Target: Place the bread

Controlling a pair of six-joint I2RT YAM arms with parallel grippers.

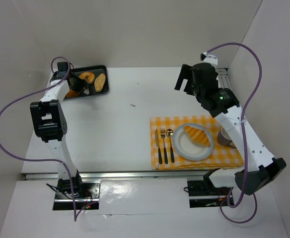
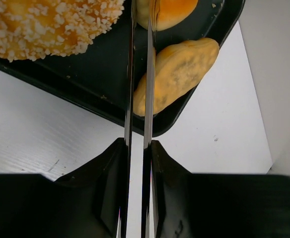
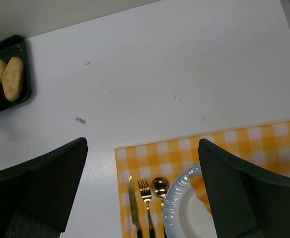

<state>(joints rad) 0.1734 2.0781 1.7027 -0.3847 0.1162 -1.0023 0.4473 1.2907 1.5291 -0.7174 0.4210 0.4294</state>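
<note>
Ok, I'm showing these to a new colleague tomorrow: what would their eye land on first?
Probably the yellow checked placemat on the right, set with cutlery and a white plate holding a golden bread. Then the black tray of pastries in the far left corner, with the left gripper right over it.

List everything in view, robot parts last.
Tray: one, black, table's far-left corner.
Oval bread: one, tan, tray's right side.
Glazed bread: one, orange, tray's middle.
Crusted bread: one, golden, on tray.
Placemat: one, yellow-checked, table's right.
Plate: one, white, on placemat.
Striped bread: one, orange, on plate.
Knife, fork, spoon: one each, black-handled, left of plate.
Cup: one, grey, right of plate.
Left fingers: two, black, shut on metal tongs, over tray.
Right fingers: two, black, open, raised.
</note>
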